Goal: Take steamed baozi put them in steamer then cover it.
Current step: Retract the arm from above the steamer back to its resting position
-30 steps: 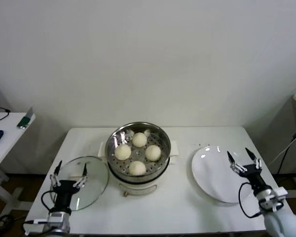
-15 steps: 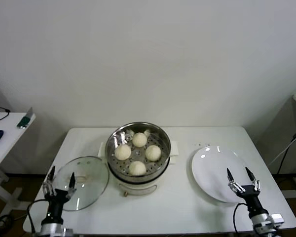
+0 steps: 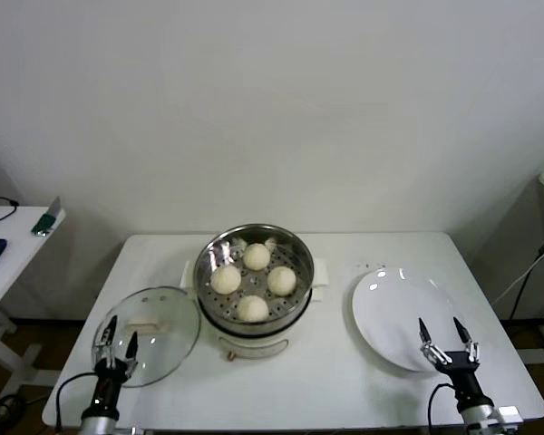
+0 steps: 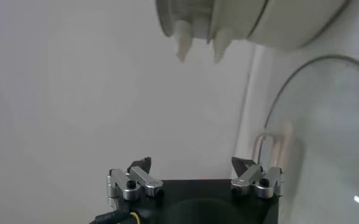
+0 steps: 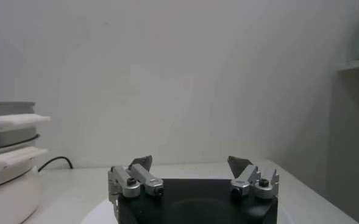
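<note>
The left gripper (image 3: 119, 343) stands at the lower left of the head view with its fingers spread and nothing between them, over the near edge of the cover (image 3: 150, 334); the right gripper (image 3: 447, 336) stands at the lower right, likewise agape and empty, by the near rim of a bare white plate (image 3: 394, 313).

The risk, as I judge it, lies in the lidding; the cover is smooth glass lying flat on the table (image 3: 335, 381), so a pinch on the rim rather than on the pale bar handle (image 3: 143, 323) could slip or tip it; set down askew, it might ride the steamer's edge or press a bun.

The cover sits just beyond the left gripper, its handle a little further up the frame; the steamer (image 3: 254, 276) is at centre, to the upper right of that gripper, holding all four steamed baozi (image 3: 253, 308); it is uncovered.
</note>
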`<state>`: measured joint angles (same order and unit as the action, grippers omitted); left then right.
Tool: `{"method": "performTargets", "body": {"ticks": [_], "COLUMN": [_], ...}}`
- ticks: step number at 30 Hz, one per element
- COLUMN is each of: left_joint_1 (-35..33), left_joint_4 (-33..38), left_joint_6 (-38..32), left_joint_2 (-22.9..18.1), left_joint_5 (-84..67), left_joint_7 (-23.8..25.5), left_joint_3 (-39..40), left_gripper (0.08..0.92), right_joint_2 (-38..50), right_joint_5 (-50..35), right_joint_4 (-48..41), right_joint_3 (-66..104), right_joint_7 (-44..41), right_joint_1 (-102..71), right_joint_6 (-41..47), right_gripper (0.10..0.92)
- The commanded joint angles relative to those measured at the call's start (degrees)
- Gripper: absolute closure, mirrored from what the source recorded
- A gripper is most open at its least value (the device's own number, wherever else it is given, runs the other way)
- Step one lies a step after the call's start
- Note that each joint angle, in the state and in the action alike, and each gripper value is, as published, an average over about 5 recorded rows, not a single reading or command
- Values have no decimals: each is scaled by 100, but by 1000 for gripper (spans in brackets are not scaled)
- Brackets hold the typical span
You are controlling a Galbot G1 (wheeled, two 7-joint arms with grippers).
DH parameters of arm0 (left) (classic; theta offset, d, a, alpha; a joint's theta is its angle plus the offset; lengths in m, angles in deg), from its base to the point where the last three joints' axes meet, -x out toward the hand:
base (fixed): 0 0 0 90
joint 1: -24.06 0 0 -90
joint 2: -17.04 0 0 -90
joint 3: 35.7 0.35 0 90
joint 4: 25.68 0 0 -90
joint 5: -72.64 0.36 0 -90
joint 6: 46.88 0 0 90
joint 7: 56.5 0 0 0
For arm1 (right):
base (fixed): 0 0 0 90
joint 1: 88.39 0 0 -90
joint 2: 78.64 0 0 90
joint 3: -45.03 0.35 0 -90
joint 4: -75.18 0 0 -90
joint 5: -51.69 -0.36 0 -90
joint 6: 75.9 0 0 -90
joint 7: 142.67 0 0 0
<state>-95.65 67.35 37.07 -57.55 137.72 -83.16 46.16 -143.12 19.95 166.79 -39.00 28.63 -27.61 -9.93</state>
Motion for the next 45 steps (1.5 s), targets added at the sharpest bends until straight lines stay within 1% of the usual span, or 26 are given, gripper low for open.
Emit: {"method": "performTargets", "body": {"ticks": [1,11,22,32,35,45], "left_joint_1": [380,687,1089,1160,1165,1195], "left_joint_4": [-432,-523,-848,-913,-917,-893], "left_joint_6": [293,482,691,807,808,879], "left_joint_2": [33,27,52,51,48,80], "left_joint_5": [531,641,776,865,884,925], "left_joint_7": [193,512,664,759,800,947], "left_joint_3": [68,173,256,296,310,324], "left_gripper": [177,177,177,183,234,519], "right_joint_2": [-64,-99,-104,-177,-215,-237], "right_joint_5": [8,0,3,30,58,84], "right_joint_4": [-14,-20,27,27,35,65], "right_joint_3": [24,43,116,127,114,124], "right_joint_7": [-1,-1,-4,6,3,0], "right_joint_1": [-78,-94,-131,-153,-151,-141], "right_joint_6": [-78,-105,-125,-152,-148,-144], "right_gripper": [203,203,203,203,203,203]}}
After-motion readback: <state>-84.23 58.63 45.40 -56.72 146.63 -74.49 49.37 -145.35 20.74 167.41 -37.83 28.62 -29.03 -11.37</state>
